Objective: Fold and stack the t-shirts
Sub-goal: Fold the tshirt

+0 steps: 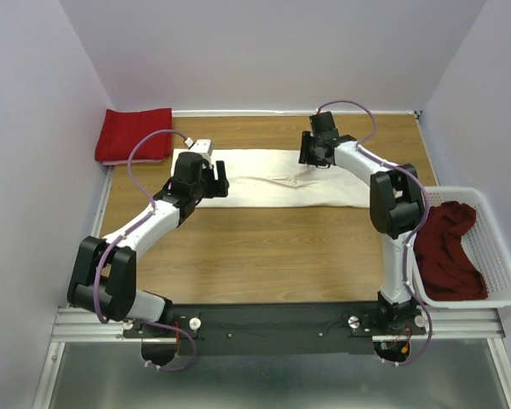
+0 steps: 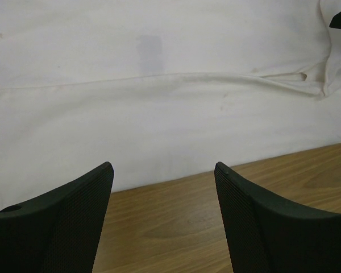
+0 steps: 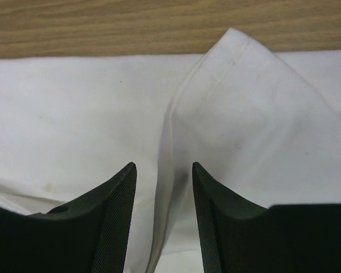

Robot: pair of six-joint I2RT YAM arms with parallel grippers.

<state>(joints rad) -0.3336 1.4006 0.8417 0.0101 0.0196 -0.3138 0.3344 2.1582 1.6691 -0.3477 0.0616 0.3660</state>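
1. The left gripper [image 2: 163,168] is standing wide open with nothing between its black fingers [image 2: 74,222], whose inner faces are finely dotted. Its tips are hanging over the left part of the cream-white t-shirt [image 2: 159,114].
2. The right gripper [image 3: 163,165] is showing its jaws partway apart, not clamped. A folded ridge of the cream cloth is running into the gap; whether the pads touch it cannot be told.
3. The cream-white t-shirt is lying as a long flat band across the far middle of the wood-grain table. It is soft matte cotton with a stitched hem, shallow creases and a faint grey smudge.
4. The bright red t-shirt [image 1: 134,135] is sitting folded into a neat block at the far left corner, near the band's left end.
5. The white plastic lattice basket [image 1: 502,273] is sitting at the table's right edge, holding the crumpled dark red t-shirt [image 1: 447,251].
6. The left arm [image 1: 145,226] is reaching forward with its elbow out left and its wrist over the band's left part.
7. The right arm [image 1: 396,204] is rising upright, its forearm angling far-left and its wrist pitching down at the band's far edge.
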